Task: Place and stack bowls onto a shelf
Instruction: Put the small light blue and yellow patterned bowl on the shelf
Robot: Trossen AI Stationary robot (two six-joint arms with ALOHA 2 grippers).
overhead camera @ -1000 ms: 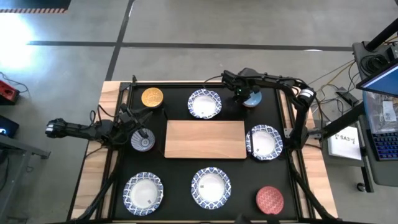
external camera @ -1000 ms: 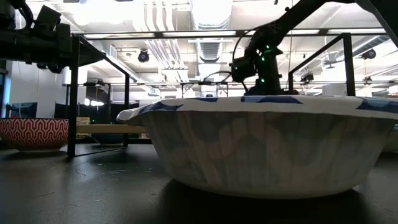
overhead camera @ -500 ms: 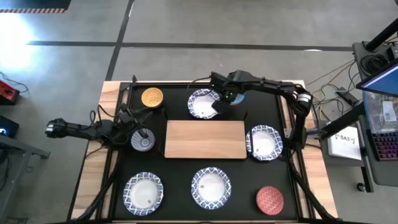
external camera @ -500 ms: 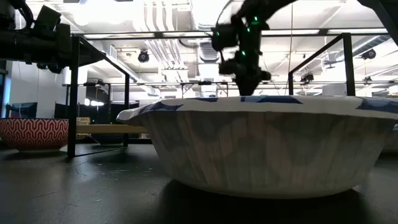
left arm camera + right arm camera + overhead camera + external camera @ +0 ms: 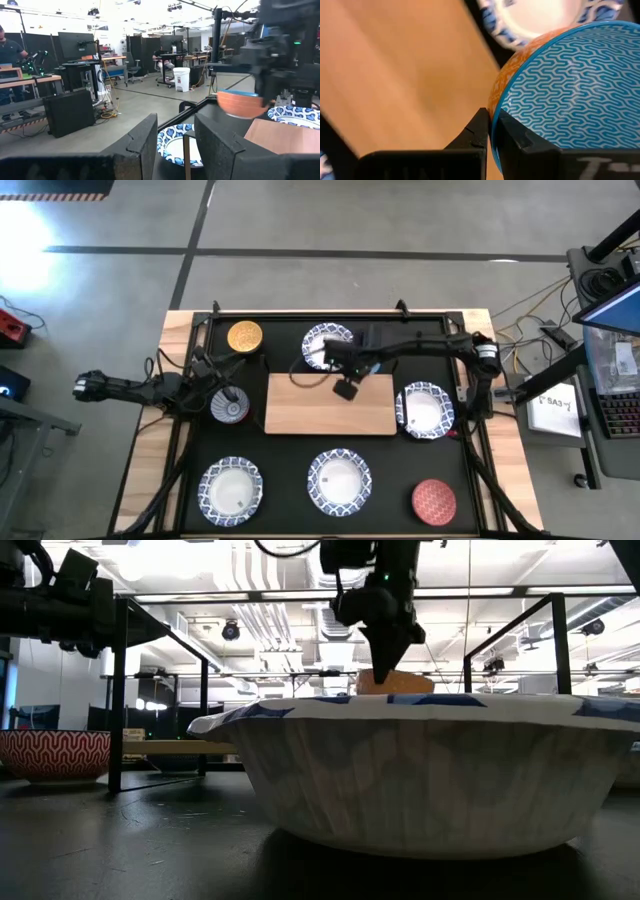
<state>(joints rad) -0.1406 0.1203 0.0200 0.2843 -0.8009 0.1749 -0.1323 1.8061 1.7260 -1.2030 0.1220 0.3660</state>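
Overhead view, left to right: at centre-left the left gripper (image 5: 222, 395) hovers over a small patterned bowl (image 5: 230, 407), its fingers spread apart in its wrist view. At centre lies the shelf (image 5: 330, 404), ringed by four wide bowls (image 5: 339, 481) on the black table (image 5: 280, 465). Above the shelf's upper edge the right gripper (image 5: 490, 131) pinches the rim of an orange bowl (image 5: 555, 90) with a blue-patterned inside.

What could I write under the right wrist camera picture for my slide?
The right gripper pinches the rim of the orange-and-blue bowl, holding it over the wooden shelf.
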